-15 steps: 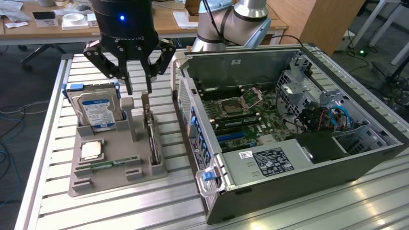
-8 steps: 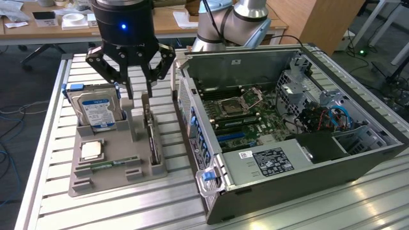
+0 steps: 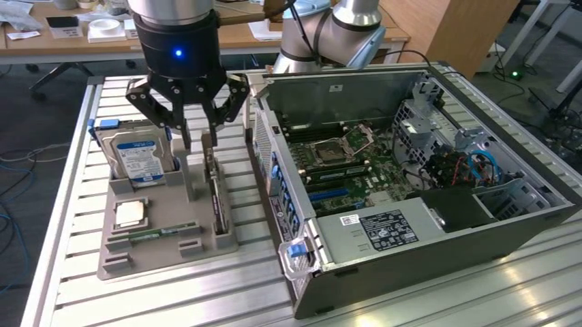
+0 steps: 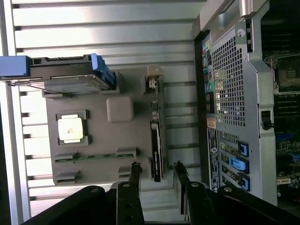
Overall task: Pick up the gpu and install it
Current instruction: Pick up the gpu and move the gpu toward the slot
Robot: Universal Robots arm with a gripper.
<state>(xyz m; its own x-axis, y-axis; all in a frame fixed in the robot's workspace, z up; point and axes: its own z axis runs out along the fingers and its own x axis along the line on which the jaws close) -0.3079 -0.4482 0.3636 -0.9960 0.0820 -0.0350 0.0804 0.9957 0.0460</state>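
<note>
Slatted aluminium table (image 3: pixel 182 293), wooden desk (image 3: pixel 91 44) at exterior view's eleven o'clock
My black gripper (image 3: pixel 202 139), fingers apart, straddles the upright thin black gpu (image 3: pixel 217 197)

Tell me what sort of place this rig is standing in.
Most likely a robotics lab or workshop set up for computer assembly: an opened desktop computer case lies on a slatted aluminium table, a grey fixture tray beside it holds a hard drive and the gpu, and wooden desks stand behind.

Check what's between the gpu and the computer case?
Only the thin rim of the grey holder and bare table slats lie between the gpu and the computer case; the wrist view shows it plainly.
</note>
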